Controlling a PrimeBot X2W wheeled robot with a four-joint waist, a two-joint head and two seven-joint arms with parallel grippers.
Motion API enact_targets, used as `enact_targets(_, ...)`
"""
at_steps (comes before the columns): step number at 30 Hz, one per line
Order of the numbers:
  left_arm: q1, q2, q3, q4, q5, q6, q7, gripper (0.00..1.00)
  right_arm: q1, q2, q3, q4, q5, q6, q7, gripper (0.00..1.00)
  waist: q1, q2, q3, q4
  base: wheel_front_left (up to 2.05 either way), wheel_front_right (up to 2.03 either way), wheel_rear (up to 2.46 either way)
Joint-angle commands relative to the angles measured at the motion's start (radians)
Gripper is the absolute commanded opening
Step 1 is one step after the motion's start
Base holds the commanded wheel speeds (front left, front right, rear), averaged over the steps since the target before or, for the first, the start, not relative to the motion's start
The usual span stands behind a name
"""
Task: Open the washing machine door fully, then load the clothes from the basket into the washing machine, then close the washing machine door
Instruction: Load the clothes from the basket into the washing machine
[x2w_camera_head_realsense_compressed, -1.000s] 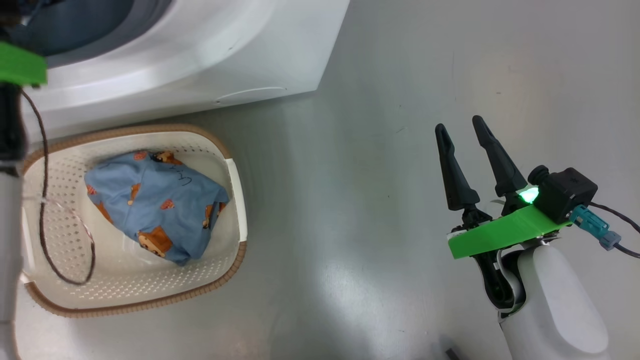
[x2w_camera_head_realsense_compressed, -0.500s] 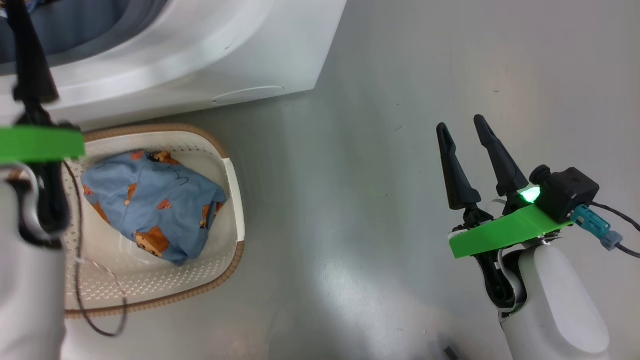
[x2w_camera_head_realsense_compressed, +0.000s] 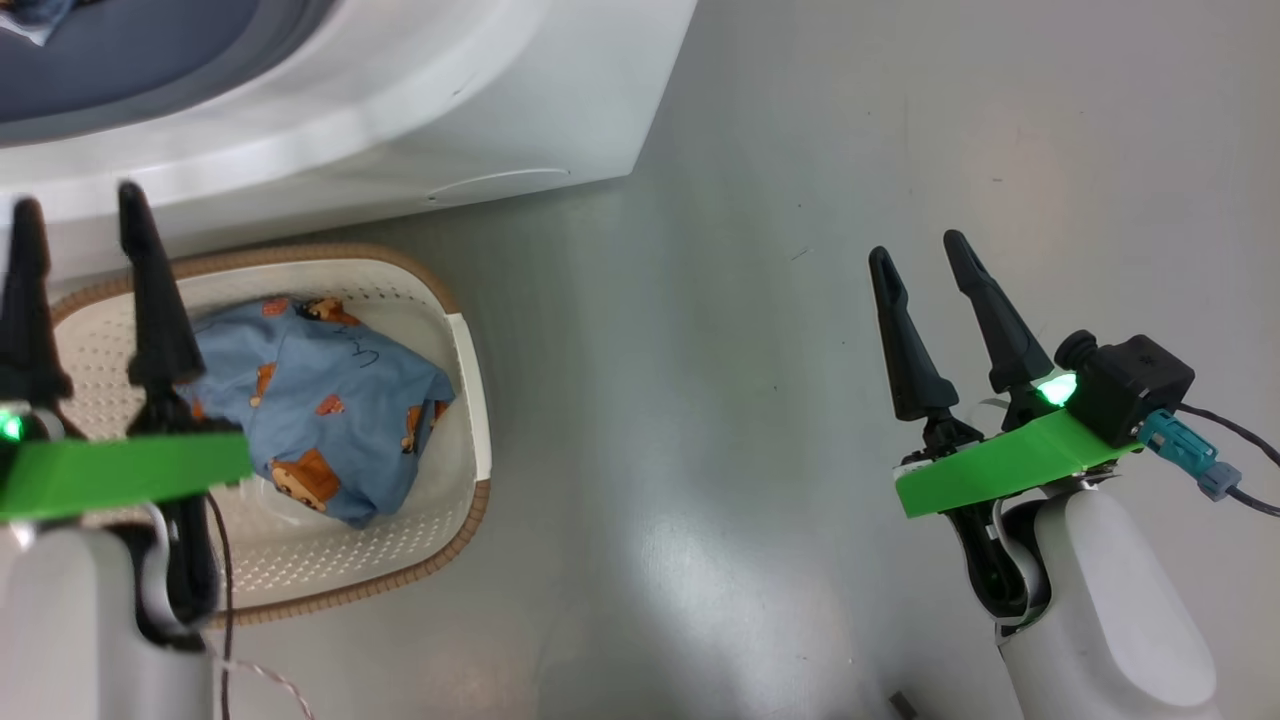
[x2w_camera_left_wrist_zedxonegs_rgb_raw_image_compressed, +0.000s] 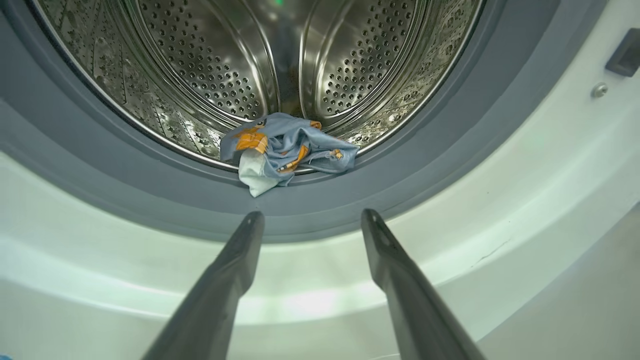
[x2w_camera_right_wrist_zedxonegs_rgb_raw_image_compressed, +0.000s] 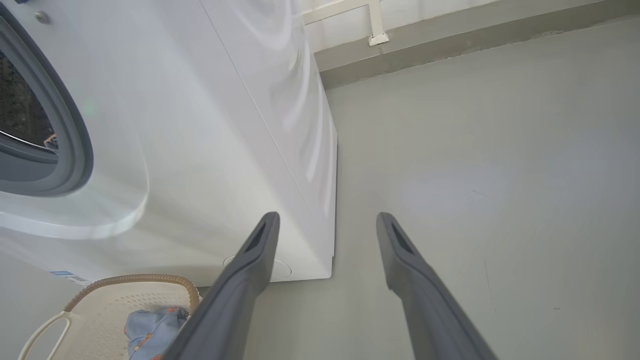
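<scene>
Light-blue clothes (x2w_camera_head_realsense_compressed: 330, 405), orange-brown figures, perhaps bears

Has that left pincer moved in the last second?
Yes. The left pincer has drawn back from the big white washing machine, now over the cream perforated plastic basket.

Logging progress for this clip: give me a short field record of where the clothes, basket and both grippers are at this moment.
washing machine: drum mouth uncovered
drum: one blue printed piece at front lip, hanging onto grey gasket
basket: on floor before machine, holds blue printed clothes
left gripper: open, empty, aimed at drum
right gripper: open, empty, over bare floor
</scene>
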Motion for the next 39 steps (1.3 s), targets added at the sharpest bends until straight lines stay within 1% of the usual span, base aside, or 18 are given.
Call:
enact_targets(1,0.057,0.002,0.054,-0.036,0.026,-0.011,-0.005,1.00,0.033,0.008,0.023,-0.023,-0.010,0.003,-0.005,1.00,0.0000,-0.0001,0.000,-0.002,0.00,0.00,0.00)
enact_targets(5,0.119,-0.033,0.097,-0.051,0.054,-0.021,-0.005,1.00,0.032,0.008,0.026,-0.024,-0.005,0.003,-0.005,1.00,0.0000,-0.0001,0.002,-0.007,0.00,0.00,0.00)
enact_targets(14,0.219,-0.074,0.156,-0.068,0.090,-0.025,-0.005,1.00,0.032,0.008,0.031,-0.023,-0.003,0.003,-0.005,1.00,0.0000,-0.0001,0.003,-0.009,0.00,0.00,0.00)
enact_targets(19,0.282,-0.080,0.163,-0.076,0.139,-0.010,-0.005,1.00,0.032,0.008,0.037,-0.023,0.000,0.003,-0.005,1.00,0.0000,-0.0001,0.002,-0.013,0.00,0.00,0.00)
enact_targets(25,0.327,-0.081,0.155,-0.091,0.122,0.017,-0.005,1.00,0.033,0.008,0.037,-0.022,-0.001,0.003,-0.005,1.00,0.0000,-0.0001,0.002,-0.011,0.00,0.00,0.00)
enact_targets(28,0.337,-0.082,0.144,-0.095,0.130,0.027,-0.005,1.00,0.033,0.008,0.039,-0.021,-0.001,0.003,-0.005,1.00,0.0000,-0.0001,0.000,-0.012,0.00,0.00,0.00)
enact_targets(39,0.342,-0.082,0.121,-0.095,0.155,0.035,-0.005,1.00,0.036,0.008,0.041,-0.017,0.001,0.003,-0.005,1.00,0.0000,-0.0001,-0.007,-0.017,0.00,0.00,0.00)
